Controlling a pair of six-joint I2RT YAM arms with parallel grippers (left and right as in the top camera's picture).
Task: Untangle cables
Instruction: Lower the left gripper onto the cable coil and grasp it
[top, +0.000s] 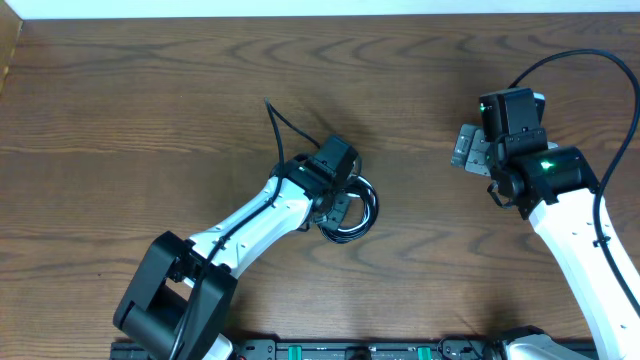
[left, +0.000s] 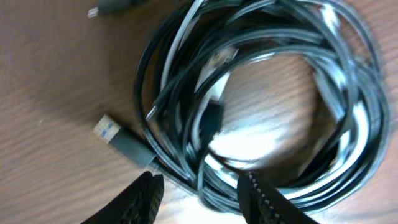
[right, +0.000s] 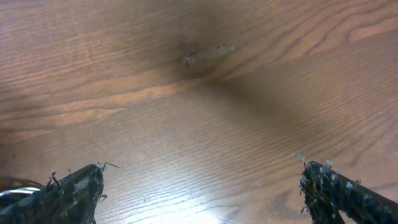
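Left gripper (left: 202, 202) down at the near edge of the cables (left: 354, 118), coiled on the table (left: 56, 74). Risk: pinching several black and white strands at once, dragging the whole coil and tightening the tangle. USB plug (left: 115, 138) just left, likely to snag. Jaws half apart, strands between; firm grasp or not, cannot tell. Farther off, right gripper (right: 199, 193) spread wide, empty, above bare wood.

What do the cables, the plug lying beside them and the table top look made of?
Cables: flexible plastic or rubber jackets, mostly black, one white, with a slight sheen. Plug: bright metal shell on a dark, likely plastic, body. Table: brown wood grain, smooth; solid wood or laminate, cannot tell.
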